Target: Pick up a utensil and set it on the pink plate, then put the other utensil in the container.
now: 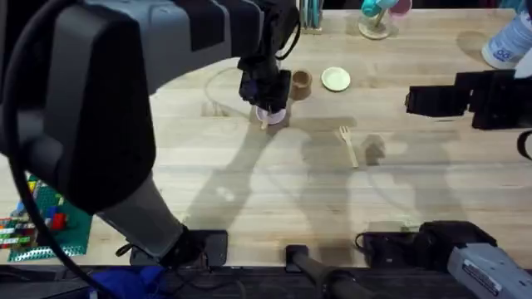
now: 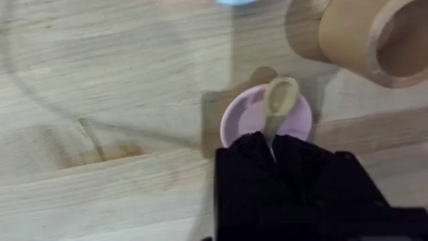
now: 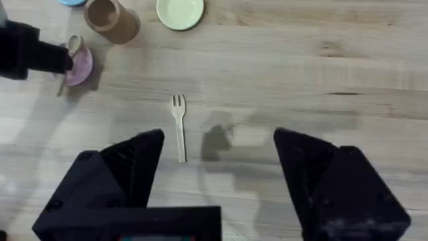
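The pink plate (image 2: 247, 117) lies beside the brown container (image 2: 374, 37). The spoon (image 2: 279, 99) has its bowl over the plate, and its handle runs back between the fingers of my left gripper (image 2: 273, 144), which is shut on it. From overhead, the left gripper (image 1: 268, 101) hangs right over the plate (image 1: 273, 116), with the container (image 1: 300, 83) just to its right. The fork (image 3: 178, 126) lies flat on the bare wood, tines toward the far side. My right gripper (image 3: 217, 161) is open, hovering above and short of the fork (image 1: 348, 145).
A pale yellow-green plate (image 1: 336, 79) sits right of the container. A light blue plate's edge (image 3: 70, 2) shows behind and left of the container. Coloured bricks on a green base (image 1: 50, 224) lie at the near left. A bottle (image 1: 507, 41) and a stand (image 1: 378, 21) are at the back.
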